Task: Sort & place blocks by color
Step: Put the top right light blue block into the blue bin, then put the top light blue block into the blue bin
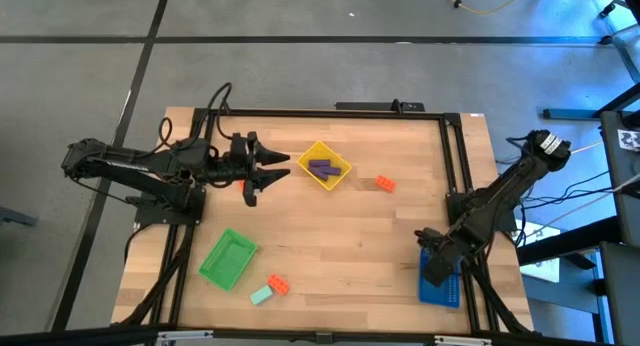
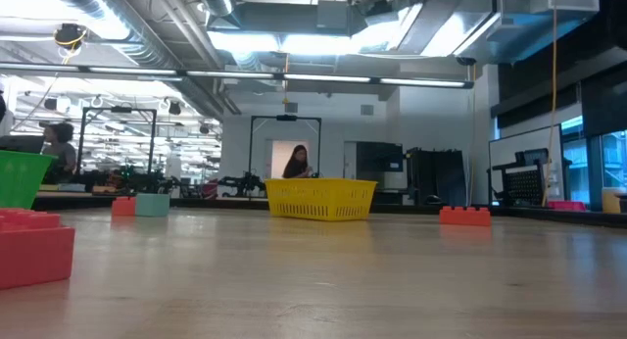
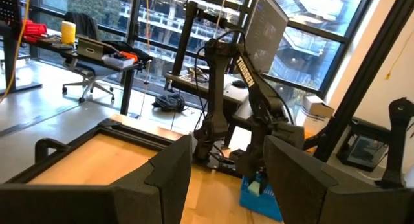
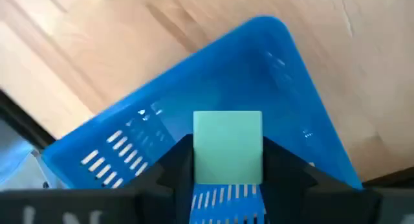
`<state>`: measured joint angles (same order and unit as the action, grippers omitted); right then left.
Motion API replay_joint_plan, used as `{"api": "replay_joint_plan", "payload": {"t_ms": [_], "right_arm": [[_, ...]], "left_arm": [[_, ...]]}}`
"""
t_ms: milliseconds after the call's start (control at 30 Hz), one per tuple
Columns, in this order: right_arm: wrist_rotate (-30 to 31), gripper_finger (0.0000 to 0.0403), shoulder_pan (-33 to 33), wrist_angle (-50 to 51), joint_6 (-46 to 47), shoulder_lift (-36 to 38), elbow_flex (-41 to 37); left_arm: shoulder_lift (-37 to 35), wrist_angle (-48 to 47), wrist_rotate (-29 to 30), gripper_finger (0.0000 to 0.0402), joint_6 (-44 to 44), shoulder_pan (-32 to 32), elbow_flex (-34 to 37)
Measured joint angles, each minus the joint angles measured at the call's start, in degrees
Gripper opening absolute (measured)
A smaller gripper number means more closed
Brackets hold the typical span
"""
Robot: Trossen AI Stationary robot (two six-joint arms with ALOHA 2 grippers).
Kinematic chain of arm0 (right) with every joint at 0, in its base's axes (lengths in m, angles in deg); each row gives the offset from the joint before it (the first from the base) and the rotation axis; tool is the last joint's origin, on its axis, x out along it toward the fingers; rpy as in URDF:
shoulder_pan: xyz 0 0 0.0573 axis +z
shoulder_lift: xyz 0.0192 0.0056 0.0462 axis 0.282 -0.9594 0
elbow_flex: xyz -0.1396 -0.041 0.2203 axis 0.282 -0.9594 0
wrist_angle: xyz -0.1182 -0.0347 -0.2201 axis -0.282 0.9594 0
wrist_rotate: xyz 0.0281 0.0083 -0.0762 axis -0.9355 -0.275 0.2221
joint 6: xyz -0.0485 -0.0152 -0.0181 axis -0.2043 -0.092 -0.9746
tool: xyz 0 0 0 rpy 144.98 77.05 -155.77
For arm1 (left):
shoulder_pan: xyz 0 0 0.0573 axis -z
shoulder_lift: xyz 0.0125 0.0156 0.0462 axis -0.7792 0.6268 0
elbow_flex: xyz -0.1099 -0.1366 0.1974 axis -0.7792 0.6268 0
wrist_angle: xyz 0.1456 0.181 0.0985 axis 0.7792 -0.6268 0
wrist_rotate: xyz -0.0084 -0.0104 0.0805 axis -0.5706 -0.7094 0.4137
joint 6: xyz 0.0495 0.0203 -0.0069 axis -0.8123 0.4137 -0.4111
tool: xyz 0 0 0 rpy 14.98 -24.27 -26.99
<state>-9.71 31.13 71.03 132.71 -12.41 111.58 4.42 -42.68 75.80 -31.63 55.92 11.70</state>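
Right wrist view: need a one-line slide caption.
Right gripper holds a mint block between its fingers above the blue tray.

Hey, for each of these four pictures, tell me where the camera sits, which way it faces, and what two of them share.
High view: above the table, straight down; both arms, left gripper beside the yellow tray.
Low view: table-top height, level across the table into the room; no robot part shows.
Left wrist view: on the left arm, facing across the table; own fingers, right arm beyond.
Right wrist view: on the right arm, facing down into the blue tray; jaws hold a mint block.
Shared: high and low views show the yellow tray.
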Motion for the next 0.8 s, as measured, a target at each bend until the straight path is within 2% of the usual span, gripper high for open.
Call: {"api": "replay_joint_plan", "payload": {"t_ms": [267, 533, 700, 800], "right_arm": [[-0.21, 0.0134, 0.00, -1.00, 0.94, 0.00, -2.65], [-0.71, 0.0217, 0.00, -1.56, 0.91, 0.00, -2.66], [-1.43, 0.0231, 0.00, -1.39, 0.73, 0.21, -2.56], [-1.96, 0.0233, -0.02, 1.31, -2.69, 1.37, -0.13]], "left_arm": [[0.00, 0.16, 2.46, 0.0184, 0.00, 0.00, 0.00], [0.00, 0.16, 2.80, 0.0184, 0.02, 0.00, 0.00], [0.00, 0.16, 2.80, 0.0184, 0.02, 0.00, -0.02], [0.00, 0.14, 2.80, 0.0184, 0.02, 0.00, -0.02]]}}
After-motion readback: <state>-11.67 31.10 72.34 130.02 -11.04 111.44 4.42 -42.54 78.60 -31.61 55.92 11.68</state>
